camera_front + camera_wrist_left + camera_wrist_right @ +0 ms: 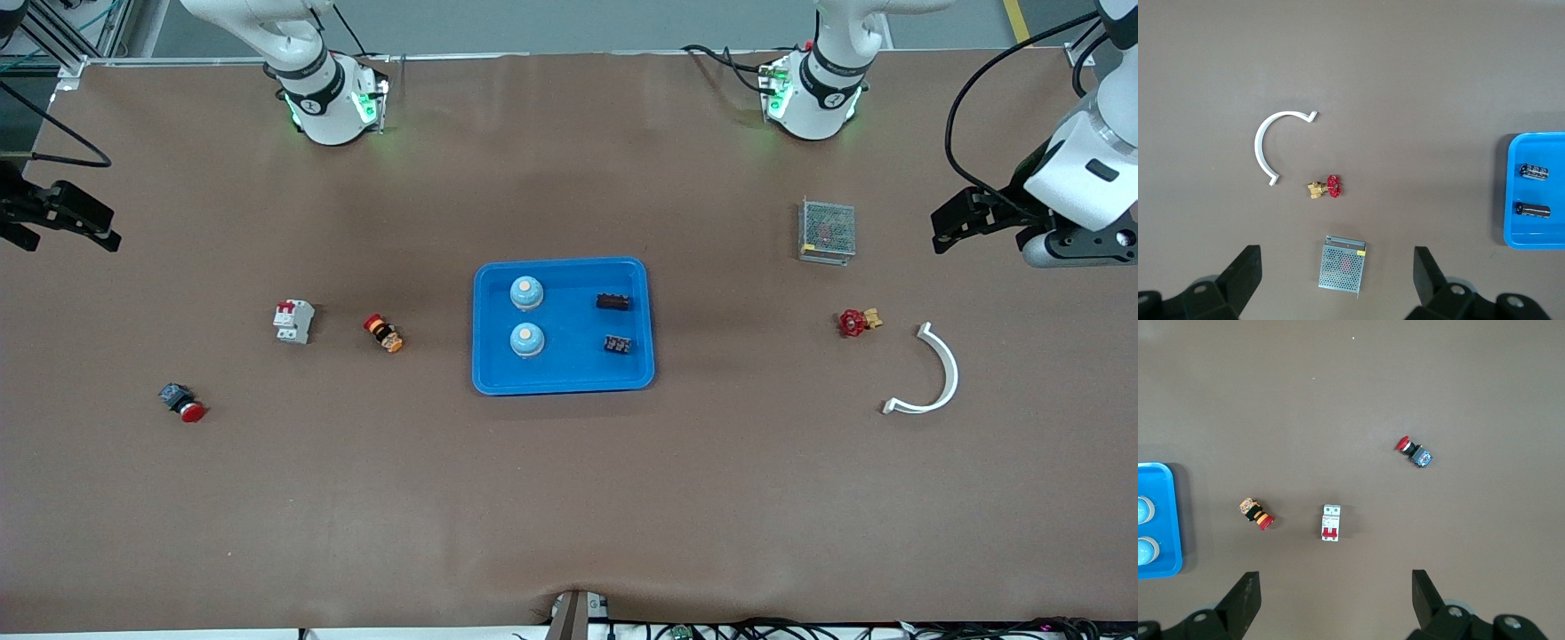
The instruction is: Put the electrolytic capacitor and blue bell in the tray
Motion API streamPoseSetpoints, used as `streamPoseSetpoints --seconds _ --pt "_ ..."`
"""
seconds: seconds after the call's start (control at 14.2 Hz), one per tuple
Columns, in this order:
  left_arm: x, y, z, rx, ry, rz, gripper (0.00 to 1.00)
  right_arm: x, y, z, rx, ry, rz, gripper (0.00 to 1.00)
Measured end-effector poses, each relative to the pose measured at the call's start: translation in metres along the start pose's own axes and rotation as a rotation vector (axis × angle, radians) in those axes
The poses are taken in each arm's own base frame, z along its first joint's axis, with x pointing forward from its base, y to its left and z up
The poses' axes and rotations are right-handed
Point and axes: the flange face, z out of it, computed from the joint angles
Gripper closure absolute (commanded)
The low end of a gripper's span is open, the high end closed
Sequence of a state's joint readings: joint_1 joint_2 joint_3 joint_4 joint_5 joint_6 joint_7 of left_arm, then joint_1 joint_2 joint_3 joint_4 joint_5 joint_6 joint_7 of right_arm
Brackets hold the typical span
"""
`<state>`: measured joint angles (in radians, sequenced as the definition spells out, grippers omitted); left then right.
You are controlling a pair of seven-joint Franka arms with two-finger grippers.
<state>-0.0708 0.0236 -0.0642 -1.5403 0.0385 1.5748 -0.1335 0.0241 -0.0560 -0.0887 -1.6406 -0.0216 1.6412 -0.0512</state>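
The bright-blue tray [569, 373] lies at the middle of the table. In it are two blue bells [525, 292] [526, 340] and two dark electrolytic capacitors [613, 302] [617, 344]. My left gripper [956, 218] is open and empty, up over the left arm's end of the table. Its wrist view [1336, 252] shows the tray's edge [1511, 200] and both capacitors [1533, 171] [1533, 211]. My right gripper [84, 222] is open and empty over the right arm's end. Its wrist view [1335, 577] shows the tray's corner [1165, 520] and the bells [1143, 510].
Toward the left arm's end lie a metal mesh box [827, 231], a red-handled brass valve [856, 322] and a white curved clip [933, 373]. Toward the right arm's end lie a white circuit breaker [293, 321], a red-orange push button [383, 333] and a red-capped button [182, 403].
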Motion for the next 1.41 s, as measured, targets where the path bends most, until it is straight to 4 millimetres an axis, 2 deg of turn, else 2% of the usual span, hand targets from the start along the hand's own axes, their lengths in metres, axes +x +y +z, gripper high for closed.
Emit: streamPoseSetpoints --seconds 0.71,1.41 --pt "0.0 -0.001 -0.001 0.0 0.003 -0.002 0.0 0.001 -0.002 -0.005 -0.001 0.01 -0.003 0.0" --pt "-0.001 -0.001 0.0 0.001 -0.009 -0.002 0.0 0.003 -0.004 -0.022 -0.001 0.046 -0.007 0.0"
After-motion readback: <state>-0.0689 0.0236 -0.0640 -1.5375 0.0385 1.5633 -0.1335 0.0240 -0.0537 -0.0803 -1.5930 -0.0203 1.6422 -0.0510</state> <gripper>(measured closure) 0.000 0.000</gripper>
